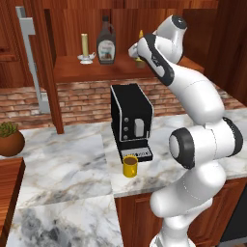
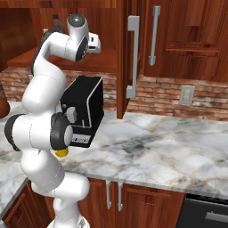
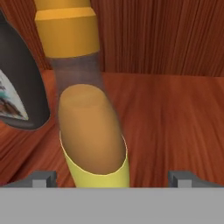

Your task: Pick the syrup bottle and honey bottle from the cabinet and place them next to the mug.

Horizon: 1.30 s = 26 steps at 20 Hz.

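Gripper (image 3: 112, 178) spread, honey bottle (image 3: 89, 131) between fingertips on cabinet (image 3: 175, 113) shelf, not yet pinched. Syrup bottle (image 3: 17, 87) just left: risk of finger bumping it, or off-centre squeeze tipping honey

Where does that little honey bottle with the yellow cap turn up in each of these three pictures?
Left base view: honey bottle peeks from behind the arm's forearm on the cabinet shelf, right of the syrup bottle.
Right base view: I cannot make it out; the arm covers that part of the shelf.
Hand view: honey bottle close up, left of centre.
Shared landmark: the syrup bottle.
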{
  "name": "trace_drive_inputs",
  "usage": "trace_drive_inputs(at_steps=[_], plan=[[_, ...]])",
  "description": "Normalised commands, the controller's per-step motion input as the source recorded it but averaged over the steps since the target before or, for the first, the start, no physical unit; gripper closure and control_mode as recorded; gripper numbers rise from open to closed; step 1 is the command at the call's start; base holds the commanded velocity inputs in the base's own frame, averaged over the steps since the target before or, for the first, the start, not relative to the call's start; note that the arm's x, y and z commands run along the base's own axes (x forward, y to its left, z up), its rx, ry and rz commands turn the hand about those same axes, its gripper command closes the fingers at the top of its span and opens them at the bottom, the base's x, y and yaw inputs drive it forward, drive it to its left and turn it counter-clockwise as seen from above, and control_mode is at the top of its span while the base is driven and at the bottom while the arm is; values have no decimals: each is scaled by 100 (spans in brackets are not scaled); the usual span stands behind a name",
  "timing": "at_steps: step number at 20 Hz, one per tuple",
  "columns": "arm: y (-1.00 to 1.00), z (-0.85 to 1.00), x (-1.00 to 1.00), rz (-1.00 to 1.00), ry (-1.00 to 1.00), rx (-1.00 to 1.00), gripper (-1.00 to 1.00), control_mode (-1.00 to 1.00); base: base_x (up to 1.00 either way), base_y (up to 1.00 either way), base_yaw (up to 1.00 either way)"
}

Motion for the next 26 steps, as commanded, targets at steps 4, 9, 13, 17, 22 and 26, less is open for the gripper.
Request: trace_drive_inputs(at_steps=[4, 9, 13, 17, 22, 26], plan=[[0, 0, 0, 0, 0, 0, 100, -100, 0, 0, 0], [0, 0, -2, 0, 0, 0, 100, -100, 0, 0, 0], [0, -2, -32, 0, 0, 1, 100, -100, 0, 0, 0], [0, -15, -65, 0, 0, 2, 100, -100, 0, 0, 0], [1, -20, -78, 0, 0, 2, 100, -100, 0, 0, 0], [7, -14, -97, 0, 0, 1, 100, -100, 0, 0, 0]])
